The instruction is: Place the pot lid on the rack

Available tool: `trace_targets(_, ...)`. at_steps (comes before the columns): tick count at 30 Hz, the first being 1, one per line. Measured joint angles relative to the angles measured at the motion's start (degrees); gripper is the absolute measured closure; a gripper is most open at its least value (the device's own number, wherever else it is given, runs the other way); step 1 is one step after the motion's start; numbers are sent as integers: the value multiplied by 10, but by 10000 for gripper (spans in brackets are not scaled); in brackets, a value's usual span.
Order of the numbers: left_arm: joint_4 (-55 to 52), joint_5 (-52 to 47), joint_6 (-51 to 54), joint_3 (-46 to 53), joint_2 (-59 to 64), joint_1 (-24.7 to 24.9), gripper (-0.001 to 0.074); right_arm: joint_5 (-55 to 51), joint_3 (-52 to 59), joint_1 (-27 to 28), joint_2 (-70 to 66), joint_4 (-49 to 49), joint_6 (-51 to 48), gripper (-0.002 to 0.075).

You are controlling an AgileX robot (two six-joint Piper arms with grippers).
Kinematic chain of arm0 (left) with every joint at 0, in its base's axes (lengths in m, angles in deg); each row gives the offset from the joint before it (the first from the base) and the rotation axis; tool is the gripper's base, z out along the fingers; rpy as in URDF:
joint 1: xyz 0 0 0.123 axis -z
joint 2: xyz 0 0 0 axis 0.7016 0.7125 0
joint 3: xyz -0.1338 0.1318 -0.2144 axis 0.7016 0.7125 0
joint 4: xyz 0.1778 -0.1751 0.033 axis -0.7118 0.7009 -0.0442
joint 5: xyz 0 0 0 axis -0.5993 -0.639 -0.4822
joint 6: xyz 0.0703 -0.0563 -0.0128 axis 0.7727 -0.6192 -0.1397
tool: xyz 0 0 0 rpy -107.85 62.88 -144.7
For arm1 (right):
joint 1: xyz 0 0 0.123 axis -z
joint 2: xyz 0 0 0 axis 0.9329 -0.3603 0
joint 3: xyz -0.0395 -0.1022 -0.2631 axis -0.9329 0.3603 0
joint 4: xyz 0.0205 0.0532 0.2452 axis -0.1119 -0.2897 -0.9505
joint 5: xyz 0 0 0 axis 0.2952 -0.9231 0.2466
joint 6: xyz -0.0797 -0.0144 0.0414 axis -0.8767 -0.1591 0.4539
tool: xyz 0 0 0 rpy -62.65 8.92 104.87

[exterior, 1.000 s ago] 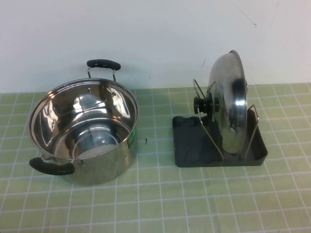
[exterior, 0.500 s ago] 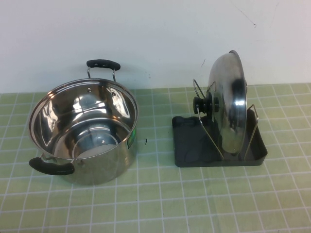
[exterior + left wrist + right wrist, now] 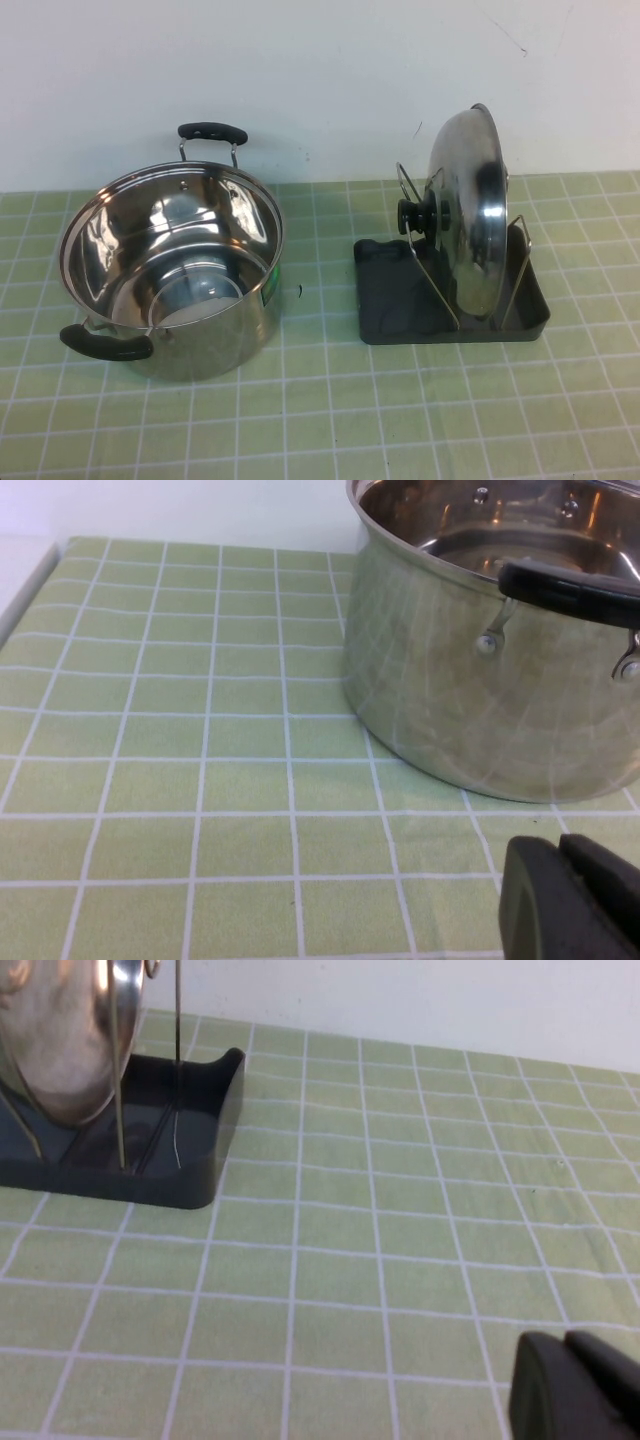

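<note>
The shiny steel pot lid [image 3: 475,215] stands on edge in the dark grey rack [image 3: 395,300], held between the two wire loops, its black knob [image 3: 420,217] facing left. It also shows in the right wrist view [image 3: 60,1040] inside the rack [image 3: 190,1175]. Neither gripper shows in the high view. My left gripper [image 3: 565,865] is shut and empty, low over the mat beside the steel pot [image 3: 500,670]. My right gripper [image 3: 570,1355] is shut and empty, low over the mat well away from the rack.
The open steel pot [image 3: 170,270] with two black handles stands at the left of the green tiled mat [image 3: 320,420]. A white wall rises behind the table. The mat's edge shows in the left wrist view [image 3: 30,580].
</note>
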Motion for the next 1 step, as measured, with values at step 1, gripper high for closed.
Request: trace_targets(1, 0, 0, 0, 0, 0, 0, 737, 0, 0, 0, 0, 0, 0, 727)
